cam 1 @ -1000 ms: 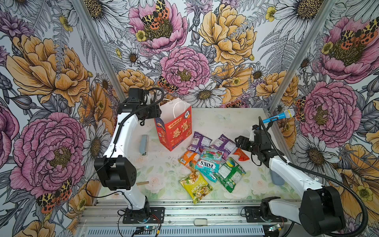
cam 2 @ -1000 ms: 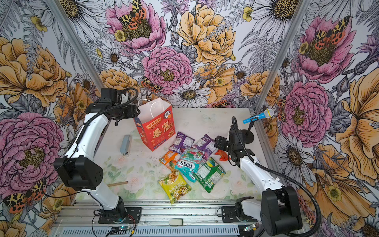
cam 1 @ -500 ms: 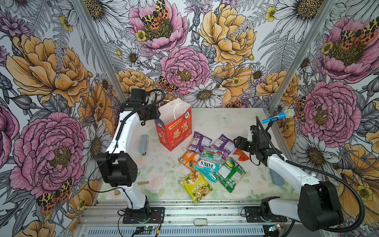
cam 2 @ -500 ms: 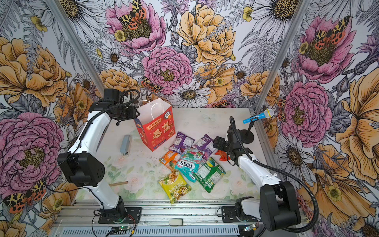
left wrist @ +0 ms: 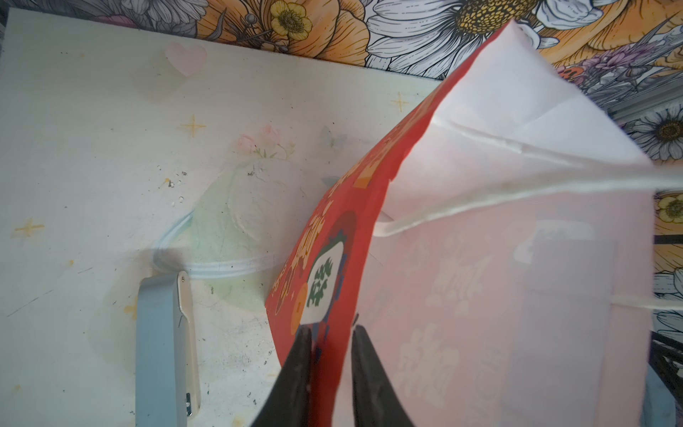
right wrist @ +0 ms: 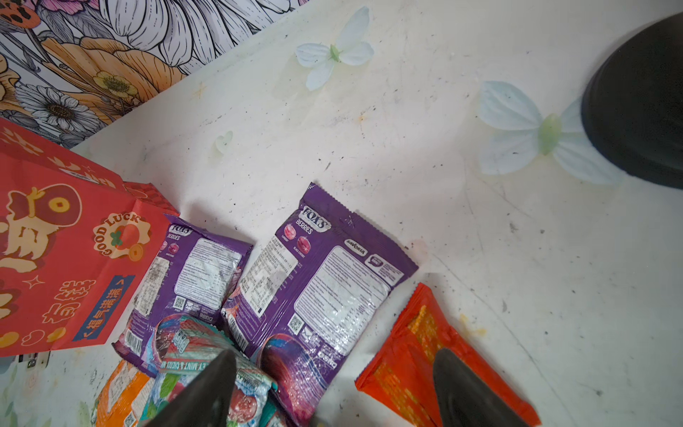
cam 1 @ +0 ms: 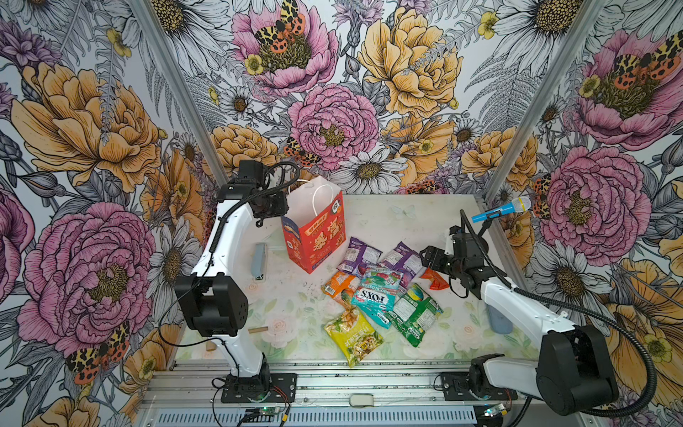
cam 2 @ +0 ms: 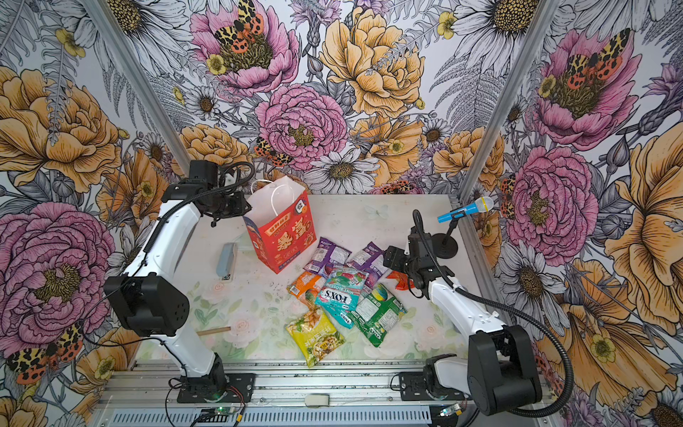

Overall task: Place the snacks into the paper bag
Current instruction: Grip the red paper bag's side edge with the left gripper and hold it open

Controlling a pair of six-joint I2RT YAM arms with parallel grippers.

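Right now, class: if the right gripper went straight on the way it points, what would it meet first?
Probably the purple packet nearer the red-orange packet: the right gripper frames its near end between open jaws in the right wrist view. Depth is unclear.

Wide-spread jaws hover over purple packets (right wrist: 321,273) and red-orange packet (right wrist: 406,364) beside paper bag (right wrist: 55,258).

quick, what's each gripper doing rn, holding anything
left gripper: nearly closed astride the paper bag wall; whether it grips cannot be told
right gripper: open, holding nothing, above the snacks
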